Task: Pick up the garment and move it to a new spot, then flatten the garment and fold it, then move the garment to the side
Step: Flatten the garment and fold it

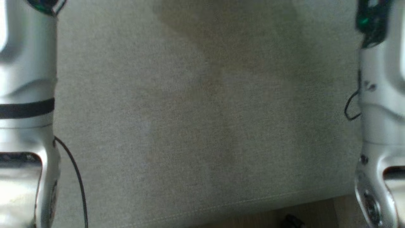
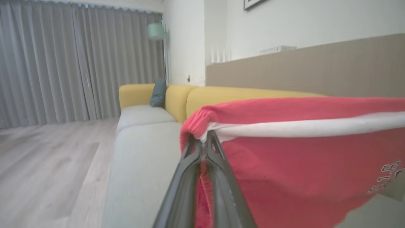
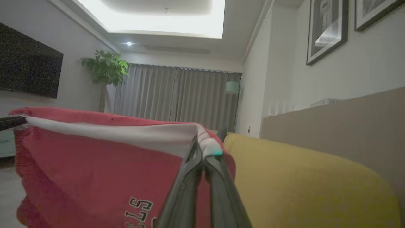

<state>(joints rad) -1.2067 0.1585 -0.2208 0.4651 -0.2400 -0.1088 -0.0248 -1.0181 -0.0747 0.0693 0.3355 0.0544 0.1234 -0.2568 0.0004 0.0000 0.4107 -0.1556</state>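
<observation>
Grey sofa seat (image 2: 139, 152) lies beneath the red garment (image 2: 300, 158), held taut with its long axis between left gripper (image 2: 204, 139) and right gripper (image 3: 202, 155), each clamped on an upper corner.

Curtains: grey curtains (image 2: 63, 63), floor-length, left of the left wrist view.
Floor: pale wood floor (image 2: 47, 164), lower left.
Sofa: yellow backrest (image 2: 246, 95), grey seat (image 2: 142, 152), teal cushion (image 2: 158, 91) in the corner.
Wall: white wall (image 2: 300, 22) above a beige panel (image 2: 316, 69); framed pictures (image 3: 326, 28), upper right.
Light: recessed ceiling light (image 3: 152, 15), top centre; lamp (image 2: 155, 31) beside the curtains.
Far side: dark screen (image 3: 28, 66), potted plant (image 3: 104, 68) next to it.
</observation>
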